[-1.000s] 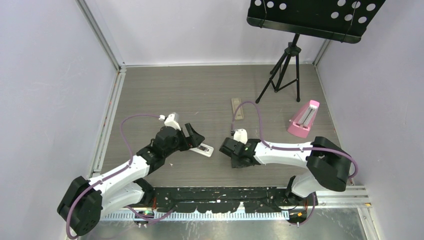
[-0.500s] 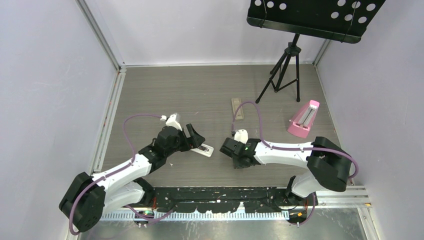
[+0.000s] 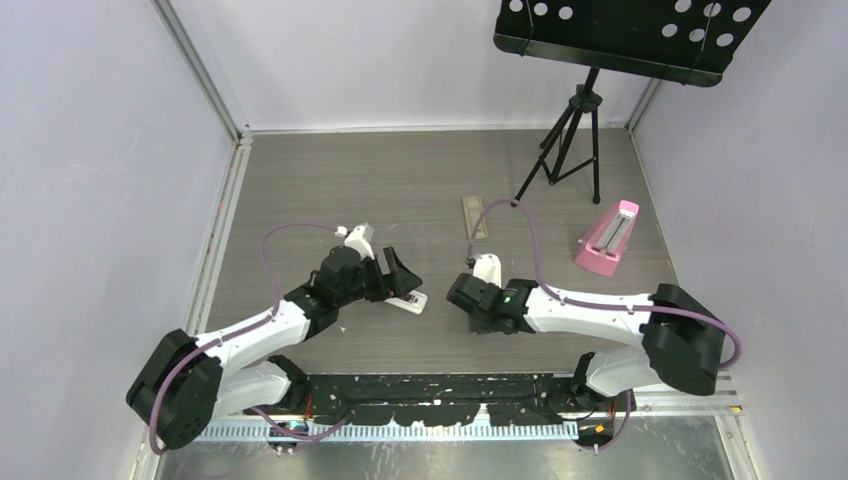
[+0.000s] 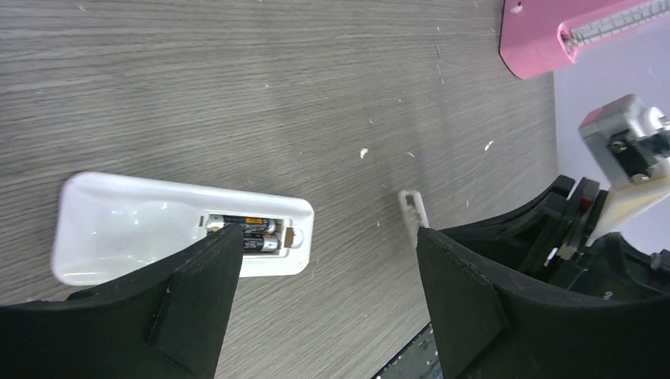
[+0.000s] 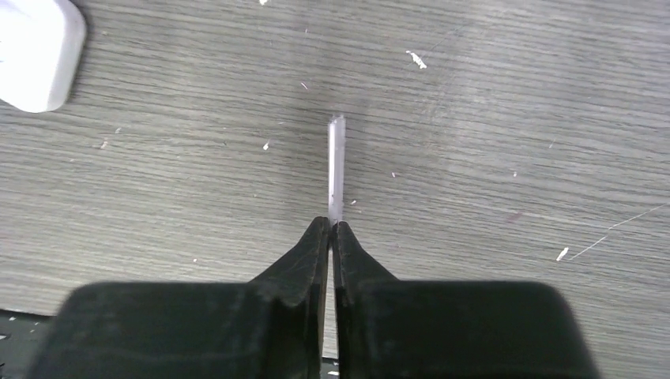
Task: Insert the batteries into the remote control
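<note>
Right wrist: my right tool (image 5: 332, 226) pinches a thin white strip (image 5: 336, 166); left tool (image 4: 328, 241) gapes wide above the remote control (image 4: 118, 237).

Pale lilac walls (image 3: 90, 150) enclose a grey wood-grain tabletop (image 3: 380, 180); a black music stand (image 3: 620, 40) on a tripod stands far right.

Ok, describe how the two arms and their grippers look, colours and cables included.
Both the left arm and right arm have white links with bulky black joints, and a purple cable loops along each. A green light glows near the right wrist. The left gripper and right gripper have matte black wedge-shaped fingers.
</note>
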Controlling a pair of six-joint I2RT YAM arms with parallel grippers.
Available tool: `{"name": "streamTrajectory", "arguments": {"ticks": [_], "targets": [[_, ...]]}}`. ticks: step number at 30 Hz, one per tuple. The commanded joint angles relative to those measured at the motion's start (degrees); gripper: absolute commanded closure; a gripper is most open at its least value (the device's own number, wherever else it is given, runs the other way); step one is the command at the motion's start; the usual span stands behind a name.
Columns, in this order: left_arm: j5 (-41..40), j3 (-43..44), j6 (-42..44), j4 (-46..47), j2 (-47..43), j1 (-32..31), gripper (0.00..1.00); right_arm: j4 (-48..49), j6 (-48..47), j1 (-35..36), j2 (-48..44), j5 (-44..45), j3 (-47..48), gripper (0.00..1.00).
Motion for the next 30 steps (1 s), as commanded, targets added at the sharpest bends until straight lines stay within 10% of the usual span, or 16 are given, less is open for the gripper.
{"name": "streamTrajectory", "arguments": {"ticks": [1,11,20,30], "targets": [[4.93,2.63,1.10,5.11,2.29,-0.15,0.18,3.26,-1.25,-0.26,-5.65,3.61,-1.14,0.95],[10.97,3.74,0.30,8.45,5.15,-0.18,0.19,7.70,-1.90,-1.02,-15.54,2.70,-5.02,1.00],[35.73,4.63,3.00,20.46,5.90,-0.02,0.18,17.37,-6.19,-1.34,-31.32,-15.81,-7.12,1.00],[44.67,4.00,-1.47,29.50,3.31,0.56,0.25,20.74,-6.13,-1.33,-37.29,-27.36,-7.16,1.00]]}}
